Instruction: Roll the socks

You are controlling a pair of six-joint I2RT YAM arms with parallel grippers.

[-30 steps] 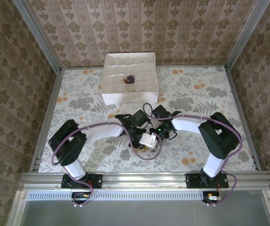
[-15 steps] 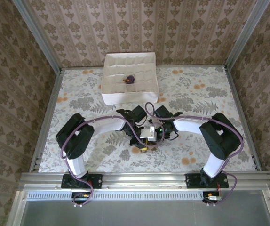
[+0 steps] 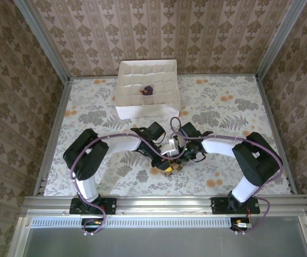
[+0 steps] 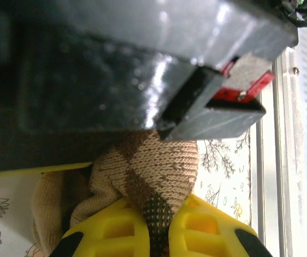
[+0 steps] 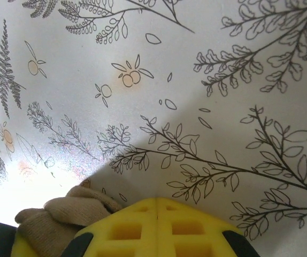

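- Floral-printed cloth covers the table (image 3: pixel 89 115) in the top view, with patterned wallpaper on the walls around it. A white divided box (image 3: pixel 145 112) stands at the far middle. A dark purple bundle (image 3: pixel 148 90) lies in one of its middle compartments, and I judge it to be the purple sock, already rolled.
- Near the front centre the left arm (image 3: pixel 116 144) and right arm (image 3: pixel 223 145) meet over the checked sock (image 3: pixel 167 169). The wrists hide most of it.
- From the left wrist, the left gripper (image 4: pixel 158 235) has its yellow fingers clenched on a fold of the checked sock, which bulges above them as a rounded wad. A dark housing fills the upper half and hides the rest.
- From the right wrist, the right gripper (image 5: pixel 159 225) has its fingers pressed together. Tan fabric bunches against their left flank, but I cannot tell whether any is pinched.
- The step in hand looks like rolling the second sock. Next, the roll must stay tight while the cuff is tucked over it. How much sock remains loose is hidden.
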